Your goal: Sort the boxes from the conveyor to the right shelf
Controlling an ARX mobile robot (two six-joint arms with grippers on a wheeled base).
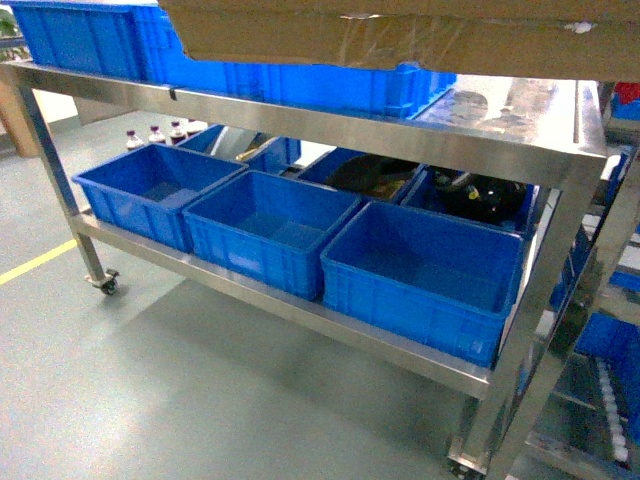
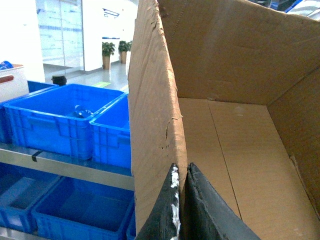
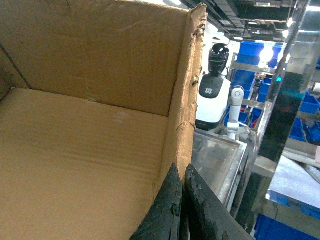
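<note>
**One box pinched at both side walls, above the steel rack**

Boxes: one. The large brown cardboard box (image 2: 235, 100) is open-topped and empty inside, with torn, ragged wall edges. In the head view only its underside (image 1: 400, 35) shows along the top of the frame, with clear tape across it, hanging over the rack's upper level.

Tools: two. The left tool (image 2: 181, 200) has its black fingers nearly closed, with the box's left wall clamped between them. The right tool (image 3: 181, 205) is likewise closed down on the box's right wall, one finger inside and one outside.

Racks: more than one, one of them a stainless-steel shelf (image 1: 330, 120) on caster wheels (image 1: 106, 284). Its lower level has three blue crates (image 1: 270, 225) in the front row, side by side and touching, with more behind them; the number behind is unclear. Blue crates also stand on the upper level.

Other: four small dark bottles (image 1: 160, 133) stand behind the lower crates. A white robot with a black head (image 3: 215, 85) stands beyond the box's right wall.

Writing: a small mark on that robot's chest, unreadable. No labels seen on the box or crates.
</note>
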